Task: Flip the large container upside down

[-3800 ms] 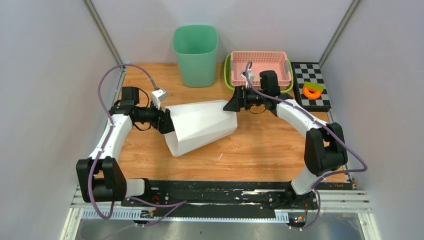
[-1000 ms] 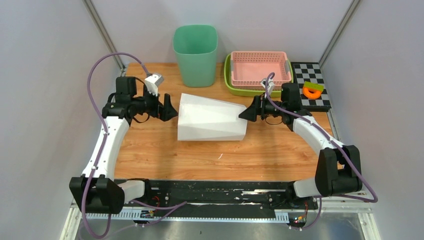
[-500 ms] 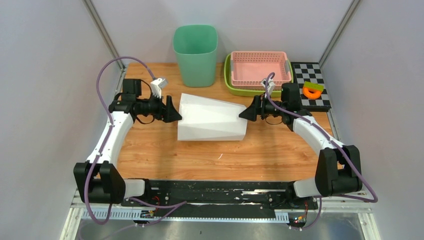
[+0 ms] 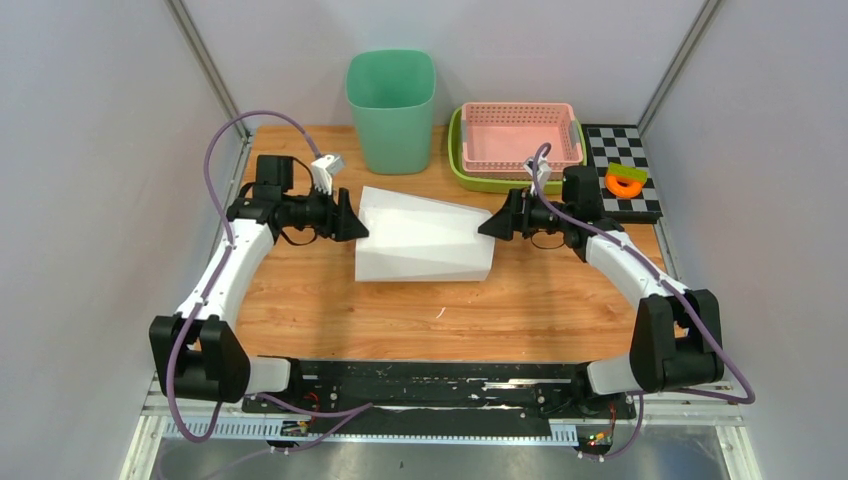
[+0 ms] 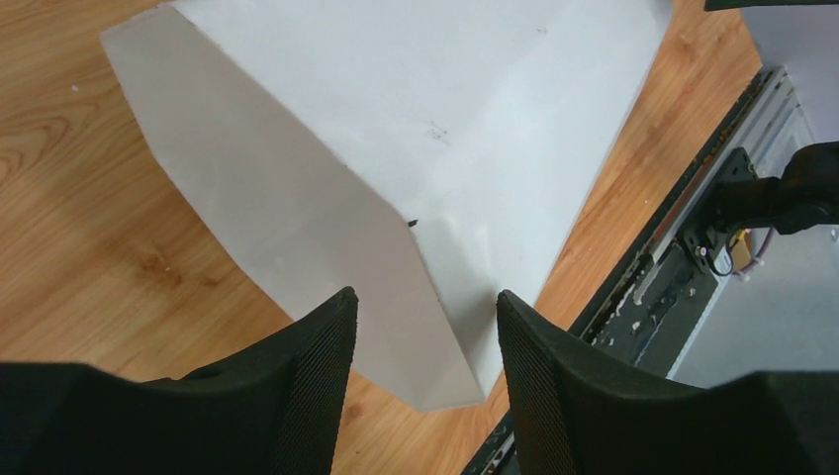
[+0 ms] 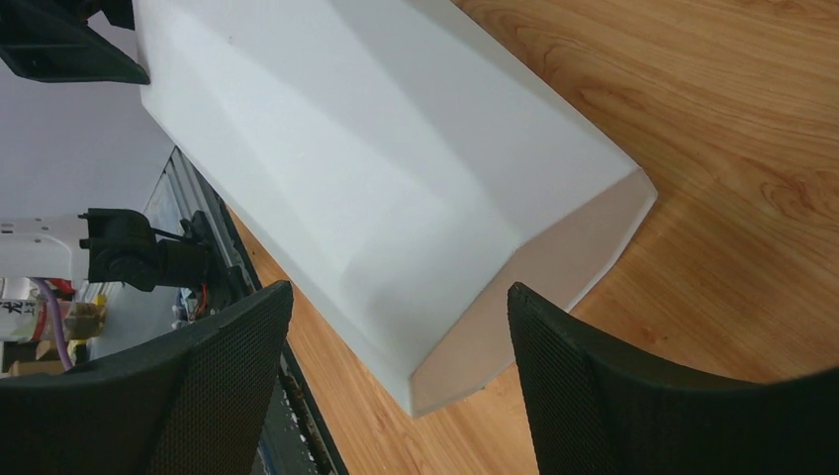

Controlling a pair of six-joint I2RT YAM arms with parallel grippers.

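The wooden table (image 4: 520, 300) carries the white container (image 4: 420, 240) on its side, a green bin (image 4: 391, 110) and a green tray (image 4: 457, 150).

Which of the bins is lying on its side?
The big white angular plastic container in the middle of the wooden table. The green plastic bin behind it stands upright, and the pink mesh basket sits flat, opening upward.

The white container (image 4: 420, 238) blocks the way between the left gripper (image 4: 357, 224) and the right gripper (image 4: 485, 228). Farther back stand a green bin (image 4: 391, 110) and a pink basket (image 4: 520, 133). The table (image 4: 520, 300) nearer their bases lies open.
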